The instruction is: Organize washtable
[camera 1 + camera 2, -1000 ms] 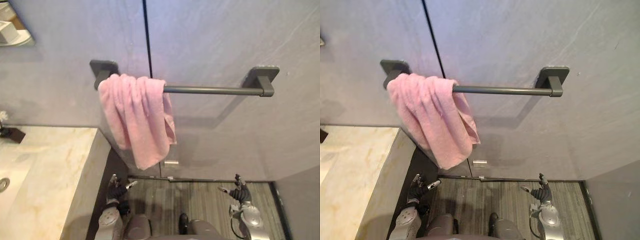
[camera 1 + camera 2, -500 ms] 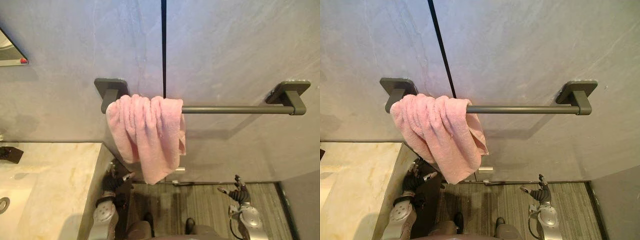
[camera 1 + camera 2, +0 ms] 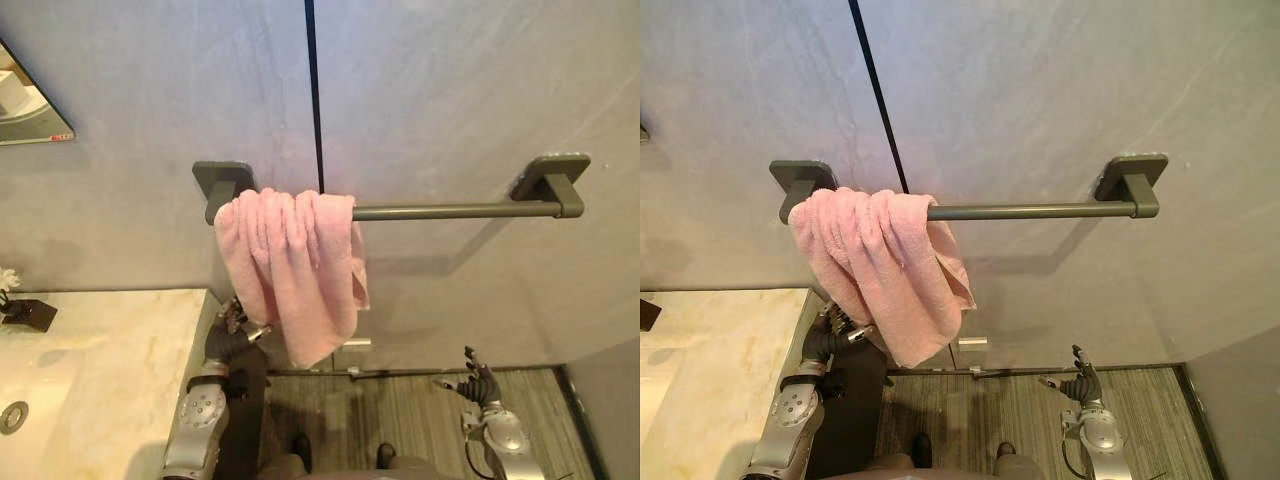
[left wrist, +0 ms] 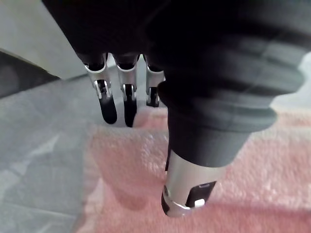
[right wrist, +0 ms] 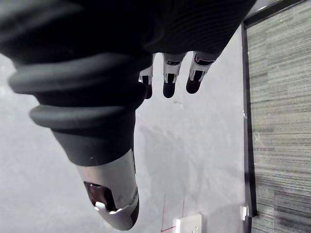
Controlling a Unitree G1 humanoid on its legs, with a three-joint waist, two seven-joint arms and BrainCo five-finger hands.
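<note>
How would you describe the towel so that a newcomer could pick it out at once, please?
On the grey wall a dark horizontal towel bar is mounted. The pink towel hangs bunched over its left end, near the marble counter. It is the one soft, pink thing among grey and beige surfaces.

Tight on my left, open on my right
The counter (image 3: 120,350) and towel (image 3: 295,260) crowd my left hand (image 3: 235,335); the bar (image 3: 450,211) is bare past the towel.
</note>
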